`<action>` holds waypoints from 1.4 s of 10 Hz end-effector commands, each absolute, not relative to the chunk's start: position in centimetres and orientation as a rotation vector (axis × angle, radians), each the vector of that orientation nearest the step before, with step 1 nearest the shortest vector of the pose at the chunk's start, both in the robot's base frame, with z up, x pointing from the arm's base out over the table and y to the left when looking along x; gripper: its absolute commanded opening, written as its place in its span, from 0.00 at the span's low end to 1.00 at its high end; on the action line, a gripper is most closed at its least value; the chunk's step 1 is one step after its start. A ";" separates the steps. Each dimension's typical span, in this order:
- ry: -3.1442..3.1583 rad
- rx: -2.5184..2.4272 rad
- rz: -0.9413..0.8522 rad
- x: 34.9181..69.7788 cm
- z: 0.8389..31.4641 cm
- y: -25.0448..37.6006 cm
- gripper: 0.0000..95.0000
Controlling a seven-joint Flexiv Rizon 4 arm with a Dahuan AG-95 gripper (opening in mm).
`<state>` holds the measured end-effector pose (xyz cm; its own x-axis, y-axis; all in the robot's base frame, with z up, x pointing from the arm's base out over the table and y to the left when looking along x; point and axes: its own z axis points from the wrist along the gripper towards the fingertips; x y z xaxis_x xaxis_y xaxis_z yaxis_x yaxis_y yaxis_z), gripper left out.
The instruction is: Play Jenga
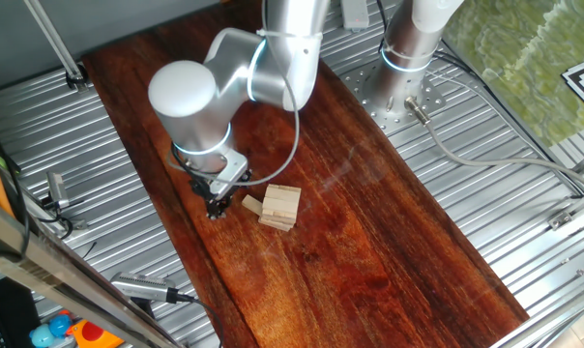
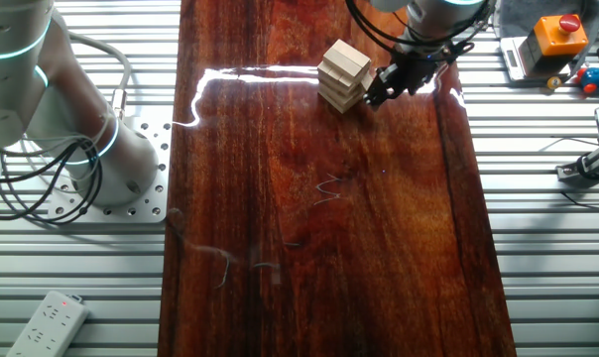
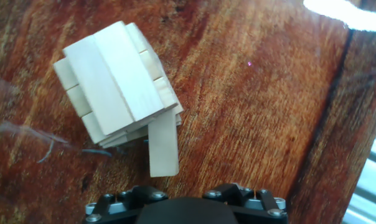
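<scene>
Hanging low over the board, the gripper [image 1: 215,208] is sitting just beside the Jenga stack, and its fingers are spread open: the fixed views show only a dark tip, but the hand view shows the two black finger bases apart at the bottom edge, with no block between them.

Beneath everything, the dark wooden board [image 1: 369,222] is running lengthwise across the ribbed metal table [image 1: 524,193]. Above it, the silver arm [image 1: 190,97] is bending down from its elbow toward the blocks.

The Jenga stack [image 3: 116,81] is standing squat on the board in crosswise layers, close to the board's edge in the other fixed view, with the gripper at its side. One block [image 3: 164,147] is sticking partway out of a low layer toward the hand, its far end appearing to be still tucked under the stack.

The risk from here is judged to be a topple or a slide. If the fingers are closing off-centre on the protruding block, or pulling at an angle, the layers above could be dragged along. The upper blocks already look slightly skewed, so a nudge from the wrist could be scattering them.
</scene>
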<state>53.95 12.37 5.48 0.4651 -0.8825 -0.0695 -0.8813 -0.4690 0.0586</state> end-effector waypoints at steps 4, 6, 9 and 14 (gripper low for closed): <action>-1.557 2.706 -0.169 54.0 5.4 12.4 0.80; -1.555 2.696 -0.177 53.9 5.3 12.4 0.80; -1.600 2.660 -0.186 53.9 5.3 12.4 0.80; -1.633 2.640 -0.177 53.9 5.3 12.4 0.80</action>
